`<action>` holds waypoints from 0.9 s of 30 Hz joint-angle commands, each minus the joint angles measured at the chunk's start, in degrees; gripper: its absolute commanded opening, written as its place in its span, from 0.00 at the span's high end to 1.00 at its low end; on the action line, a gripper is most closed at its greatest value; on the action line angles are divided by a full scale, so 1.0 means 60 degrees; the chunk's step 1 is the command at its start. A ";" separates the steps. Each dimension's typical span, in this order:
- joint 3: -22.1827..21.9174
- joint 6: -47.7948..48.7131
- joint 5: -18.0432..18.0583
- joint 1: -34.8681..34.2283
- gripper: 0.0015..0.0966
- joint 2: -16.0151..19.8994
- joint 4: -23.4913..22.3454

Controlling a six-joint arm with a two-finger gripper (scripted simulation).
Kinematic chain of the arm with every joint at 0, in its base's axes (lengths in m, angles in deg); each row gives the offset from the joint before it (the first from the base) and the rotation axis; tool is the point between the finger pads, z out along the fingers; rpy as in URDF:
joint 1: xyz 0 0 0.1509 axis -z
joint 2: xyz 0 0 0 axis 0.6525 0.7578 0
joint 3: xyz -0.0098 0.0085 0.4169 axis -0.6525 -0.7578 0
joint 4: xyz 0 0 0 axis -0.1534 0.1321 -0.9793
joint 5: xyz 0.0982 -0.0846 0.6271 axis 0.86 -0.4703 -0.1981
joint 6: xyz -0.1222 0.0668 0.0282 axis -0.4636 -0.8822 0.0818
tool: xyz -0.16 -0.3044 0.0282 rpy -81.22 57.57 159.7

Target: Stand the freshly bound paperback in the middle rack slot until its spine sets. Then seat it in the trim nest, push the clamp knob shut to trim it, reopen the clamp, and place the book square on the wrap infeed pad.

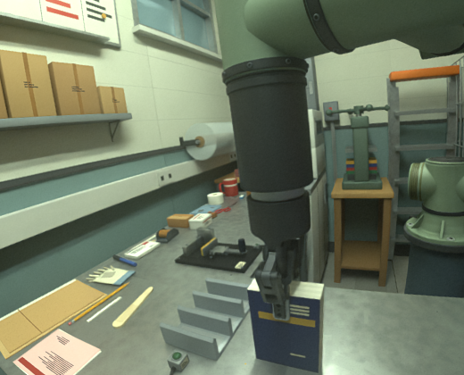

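At the near end of the steel bench a blue paperback (pixel 286 326) with a yellow band stands upright on the table, just right of the grey slotted rack (pixel 209 314), whose slots hold nothing. Farther back sits the black trim nest with its clamp and knob (pixel 218 252). A tan pad (pixel 40 314) lies at the bench's left front. My gripper (pixel 276 297) comes straight down over the book's top edge, its near finger lying against the front cover. The far finger is hidden behind the book. The gripper is closed on the paperback.
Behind the bench run a wall rail, a paper roll (pixel 212 140) and a shelf of cardboard boxes (pixel 49 85). A pencil, a bone folder (pixel 131 306), a marker and a pink sheet (pixel 55 355) lie on the left. A green button (pixel 177 358) sits by the rack.
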 commanded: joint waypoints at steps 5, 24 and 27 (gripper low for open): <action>0.0007 0.0000 0.0008 0.0001 0.71 -0.0004 0.0005; -0.0001 0.0000 0.0017 0.0003 0.93 -0.0002 0.0005; 0.0003 0.0000 0.0024 0.0003 0.93 -0.0003 0.0005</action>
